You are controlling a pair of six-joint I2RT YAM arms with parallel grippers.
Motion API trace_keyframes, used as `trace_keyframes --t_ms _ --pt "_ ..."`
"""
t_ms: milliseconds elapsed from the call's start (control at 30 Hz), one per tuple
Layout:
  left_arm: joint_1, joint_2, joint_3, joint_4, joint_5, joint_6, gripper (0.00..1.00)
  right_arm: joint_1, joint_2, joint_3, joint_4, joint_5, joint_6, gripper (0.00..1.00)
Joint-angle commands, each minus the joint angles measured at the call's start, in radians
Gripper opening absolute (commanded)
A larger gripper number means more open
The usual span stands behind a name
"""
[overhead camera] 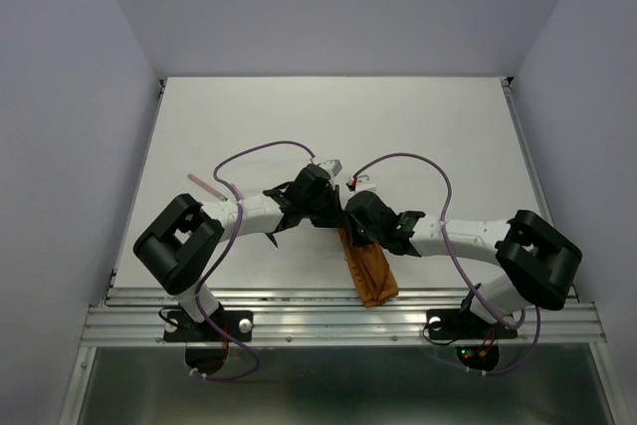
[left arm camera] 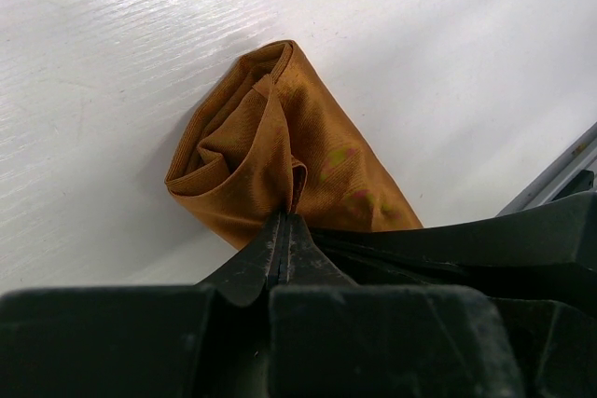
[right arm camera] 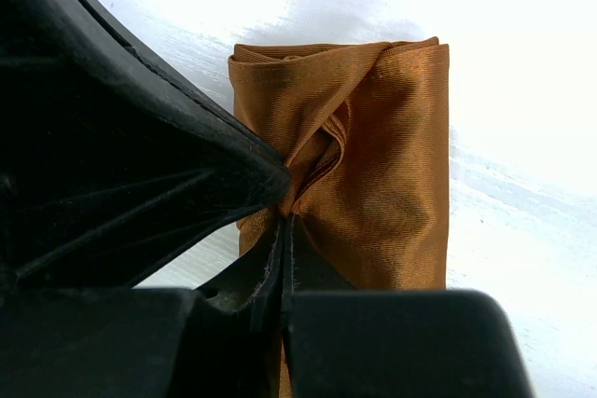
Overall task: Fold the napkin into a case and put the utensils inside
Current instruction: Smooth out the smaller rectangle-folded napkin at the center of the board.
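Left wrist view: left pincer (left arm camera: 284, 219) closed tight on a pleat of the napkin (left arm camera: 280, 146); folded bundle lies straight ahead of its tips
Right wrist view: right pincer (right arm camera: 284, 221) likewise clamped on a crease; cloth ahead and to the right of its tips
Top view: both pincers nose to nose over the napkin's far end
Utensils: not made out in any view
Risk: thin pinch may slip; opposed pulls would undo the folds; heads this close may collide
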Motion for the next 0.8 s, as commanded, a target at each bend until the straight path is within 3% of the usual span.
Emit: trace_keyframes --t_ms 0,567,767 --pt "0.001 -0.035 0.023 0.004 0.027 0.013 0.00 0.009 -0.002 0.041 0.072 0.002 0.023 0.01" --pt "0.001 -0.036 0.007 0.006 0.024 0.007 0.00 0.009 0.044 -0.008 0.187 -0.036 0.084 0.01" --pt "0.003 -0.038 0.006 0.006 0.021 0.007 0.00 0.009 0.008 -0.022 0.176 -0.036 0.091 0.15"
